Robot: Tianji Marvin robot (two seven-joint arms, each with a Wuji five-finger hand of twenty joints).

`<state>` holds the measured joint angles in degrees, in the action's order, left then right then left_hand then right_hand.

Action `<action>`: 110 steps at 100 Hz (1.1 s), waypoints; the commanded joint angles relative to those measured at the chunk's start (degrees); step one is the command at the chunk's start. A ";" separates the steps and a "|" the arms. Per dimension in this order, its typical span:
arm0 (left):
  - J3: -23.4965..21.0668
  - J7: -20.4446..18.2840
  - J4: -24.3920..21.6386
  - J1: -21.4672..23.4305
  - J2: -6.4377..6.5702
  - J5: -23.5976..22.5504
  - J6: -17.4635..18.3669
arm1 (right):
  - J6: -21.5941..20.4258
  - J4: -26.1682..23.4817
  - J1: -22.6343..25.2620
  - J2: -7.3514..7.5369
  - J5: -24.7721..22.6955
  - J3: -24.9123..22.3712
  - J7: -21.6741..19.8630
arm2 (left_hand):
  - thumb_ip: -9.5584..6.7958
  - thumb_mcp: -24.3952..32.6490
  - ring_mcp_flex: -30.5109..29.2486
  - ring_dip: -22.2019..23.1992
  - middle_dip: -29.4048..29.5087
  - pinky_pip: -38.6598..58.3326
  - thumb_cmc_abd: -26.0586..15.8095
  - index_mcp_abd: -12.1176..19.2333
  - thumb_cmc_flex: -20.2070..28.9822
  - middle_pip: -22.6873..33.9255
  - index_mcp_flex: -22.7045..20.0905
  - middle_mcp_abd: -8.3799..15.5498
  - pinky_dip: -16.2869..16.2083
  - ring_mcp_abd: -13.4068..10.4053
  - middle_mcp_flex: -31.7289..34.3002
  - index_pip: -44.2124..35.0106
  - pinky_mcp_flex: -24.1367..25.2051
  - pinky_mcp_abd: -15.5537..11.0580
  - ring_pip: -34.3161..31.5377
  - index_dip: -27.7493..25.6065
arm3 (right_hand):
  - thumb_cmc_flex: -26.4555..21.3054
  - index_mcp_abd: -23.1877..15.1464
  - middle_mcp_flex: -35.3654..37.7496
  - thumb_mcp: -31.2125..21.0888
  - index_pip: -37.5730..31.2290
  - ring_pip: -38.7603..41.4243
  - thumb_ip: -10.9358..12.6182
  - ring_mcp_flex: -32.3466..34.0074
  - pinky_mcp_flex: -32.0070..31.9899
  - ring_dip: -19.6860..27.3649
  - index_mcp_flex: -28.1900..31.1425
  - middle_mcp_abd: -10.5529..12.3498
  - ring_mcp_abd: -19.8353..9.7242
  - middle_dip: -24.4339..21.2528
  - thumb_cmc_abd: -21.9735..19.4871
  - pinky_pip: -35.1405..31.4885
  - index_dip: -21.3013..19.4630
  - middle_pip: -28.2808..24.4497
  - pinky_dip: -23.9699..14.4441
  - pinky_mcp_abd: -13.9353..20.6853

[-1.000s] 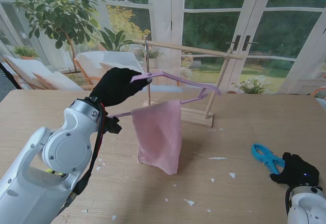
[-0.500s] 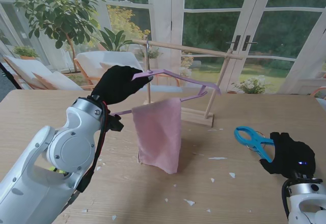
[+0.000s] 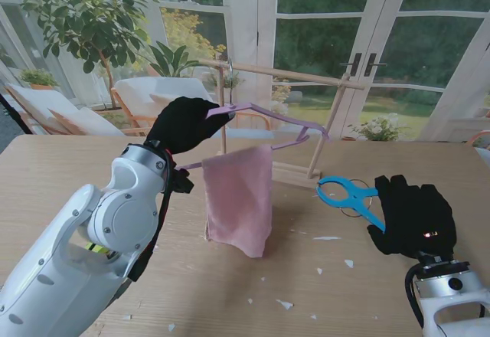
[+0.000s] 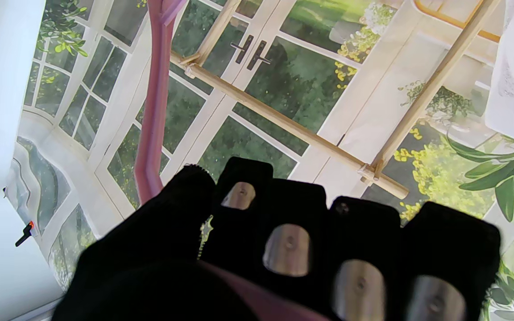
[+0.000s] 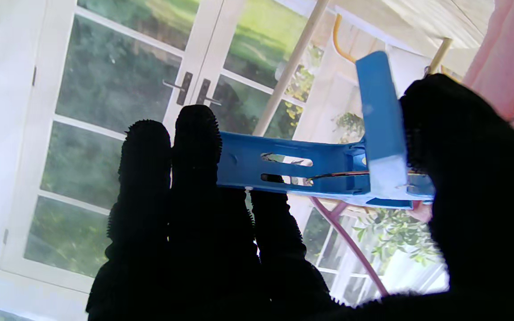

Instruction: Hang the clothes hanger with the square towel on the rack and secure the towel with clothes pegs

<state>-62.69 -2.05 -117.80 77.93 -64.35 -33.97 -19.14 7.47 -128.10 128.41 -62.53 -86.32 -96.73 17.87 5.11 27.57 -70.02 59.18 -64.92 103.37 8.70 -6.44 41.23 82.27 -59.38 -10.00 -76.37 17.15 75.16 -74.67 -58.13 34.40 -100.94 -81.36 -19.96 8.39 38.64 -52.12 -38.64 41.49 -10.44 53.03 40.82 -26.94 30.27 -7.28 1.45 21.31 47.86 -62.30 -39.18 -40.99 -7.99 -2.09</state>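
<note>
While the left hand (image 3: 184,122) is closed around one end of the hanger (image 3: 264,115), the hook sits up at the rack (image 3: 283,74), close to the left post; whether it already bears on the bar cannot be told from the stand view. The towel (image 3: 239,199) hangs folded over the hanger's lower bar, its bottom corner just above the worktop (image 3: 92,161). The right hand (image 3: 413,214) is clamped on a blue peg (image 3: 344,196), thumb on one handle and fingers on the other, peg mouth pointing toward the towel and still shut.

To do this step well, I would settle the hook fully on the bar before letting the left hand go, since a half-seated hook could swing off when the peg pushes. The peg should come in level with the lower bar, mouth held wide, and bite both cloth and bar (cloth alone would hold nothing).

Open room lies between peg and towel, with only paper scraps on the worktop there. The tight spots are the rack's right slanted leg and foot, near the towel's far side, and the hanger's right tip, which juts toward the peg's path.
</note>
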 commanded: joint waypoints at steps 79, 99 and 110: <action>3.69 1.62 -0.25 -1.24 -0.84 -5.83 -2.16 | 1.68 -5.61 -15.84 1.90 -23.66 16.96 -15.90 | -1.03 -0.26 -2.40 0.06 0.84 16.61 -2.37 -0.13 -0.65 2.98 -2.69 1.95 -1.00 -5.62 2.16 -0.80 -2.50 -4.06 -7.16 -1.11 | -19.48 -8.40 13.30 -19.28 -10.14 8.36 3.73 7.00 5.13 -6.64 6.62 3.47 0.66 6.44 -2.36 -7.83 -0.26 -7.85 -31.55 1.57; 4.10 2.25 -0.42 -0.81 -0.77 -8.09 -1.25 | 0.36 -5.18 -18.29 1.96 -25.64 18.36 -19.21 | -1.03 -0.46 -2.42 -0.08 0.99 16.61 -2.36 0.06 -0.63 3.03 -2.76 2.28 -0.85 -6.13 2.16 -0.84 -2.63 -4.72 -7.19 -1.03 | -21.31 -9.23 15.53 -19.39 -12.04 10.30 3.58 8.74 6.56 -7.24 7.92 3.64 0.61 7.38 -2.99 -9.88 0.45 -7.98 -33.11 1.47; 4.47 2.42 -0.64 -0.69 -0.74 -9.14 -1.25 | 0.00 -5.05 -19.49 1.89 -26.89 19.36 -21.34 | -1.05 -0.57 -2.43 -0.21 1.10 16.61 -2.51 0.13 -0.54 3.06 -2.76 2.37 -0.71 -6.53 2.15 -0.89 -2.74 -5.28 -7.22 -0.97 | -21.59 -9.08 15.92 -19.18 -12.47 11.00 3.63 9.12 7.10 -7.54 8.02 3.63 0.57 7.76 -3.33 -10.85 0.95 -8.06 -33.78 1.53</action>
<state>-58.48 0.74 -117.52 77.01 -64.83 -42.94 -20.39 7.89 -133.15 109.40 -60.36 -112.48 -77.94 -2.21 5.11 27.47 -70.03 59.02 -64.33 103.37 8.70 -6.17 41.21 82.36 -59.38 -9.37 -76.37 16.11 75.16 -74.67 -58.35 31.94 -100.94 -81.36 -23.69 8.36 45.01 -52.14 -41.26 51.12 -10.44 60.09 47.41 -33.58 33.87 -9.84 0.09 23.18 50.76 -71.60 -37.66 -40.58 -7.99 -2.19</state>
